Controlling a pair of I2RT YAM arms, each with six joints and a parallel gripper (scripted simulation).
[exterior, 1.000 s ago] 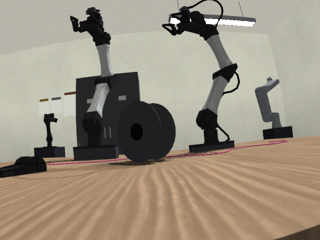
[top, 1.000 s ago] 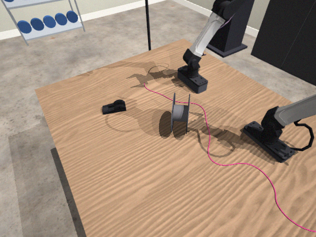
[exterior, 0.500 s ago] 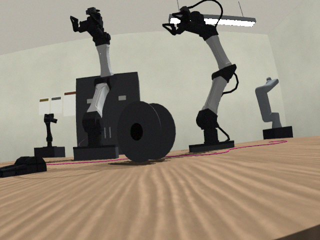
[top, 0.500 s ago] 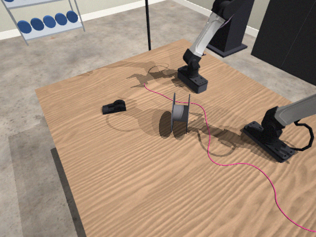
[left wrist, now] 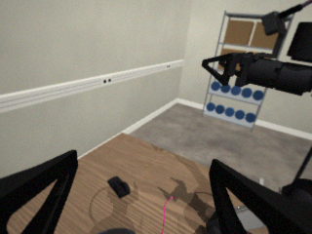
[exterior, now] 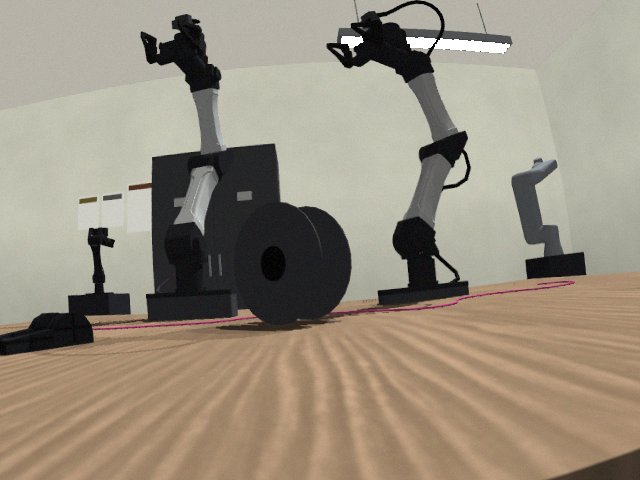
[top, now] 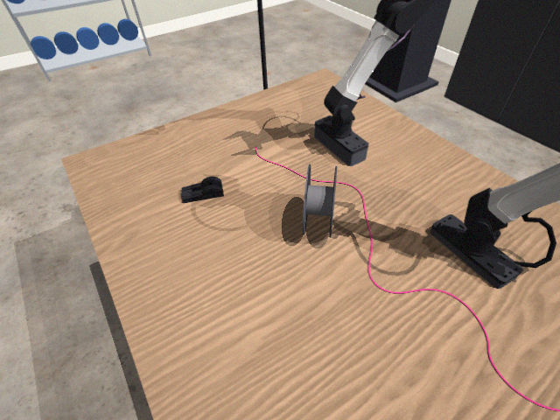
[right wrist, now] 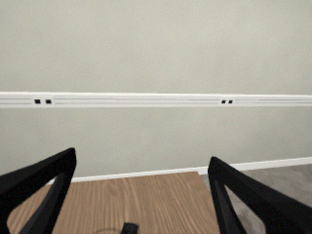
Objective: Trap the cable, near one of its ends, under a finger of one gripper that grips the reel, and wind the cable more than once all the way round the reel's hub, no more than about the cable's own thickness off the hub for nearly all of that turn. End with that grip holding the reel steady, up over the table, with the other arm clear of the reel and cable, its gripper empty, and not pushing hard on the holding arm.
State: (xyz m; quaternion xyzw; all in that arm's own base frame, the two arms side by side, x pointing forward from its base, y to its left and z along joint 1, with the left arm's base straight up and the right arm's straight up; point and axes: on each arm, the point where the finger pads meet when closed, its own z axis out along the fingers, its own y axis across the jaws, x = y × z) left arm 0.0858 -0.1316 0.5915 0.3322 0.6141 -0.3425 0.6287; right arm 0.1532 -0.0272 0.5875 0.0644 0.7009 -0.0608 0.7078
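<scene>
A small black device (top: 202, 190) (exterior: 49, 333) (left wrist: 119, 186) (right wrist: 130, 228) and both arm bases (top: 341, 141) (top: 479, 250) (exterior: 191, 306) (exterior: 423, 293) flank the grey reel (top: 320, 199) (exterior: 276, 299), upright on its rims on the counter (top: 226, 316) (exterior: 361, 413) (left wrist: 146, 156) (right wrist: 161, 205). Pink cable (top: 370, 244) (exterior: 206, 322) (left wrist: 164, 214) snakes loosely alongside, unwound. Left pincer (exterior: 340, 35) (left wrist: 144, 156) and right pincer (exterior: 161, 28) (left wrist: 211, 61) (right wrist: 143, 159) gape wide, high up.
</scene>
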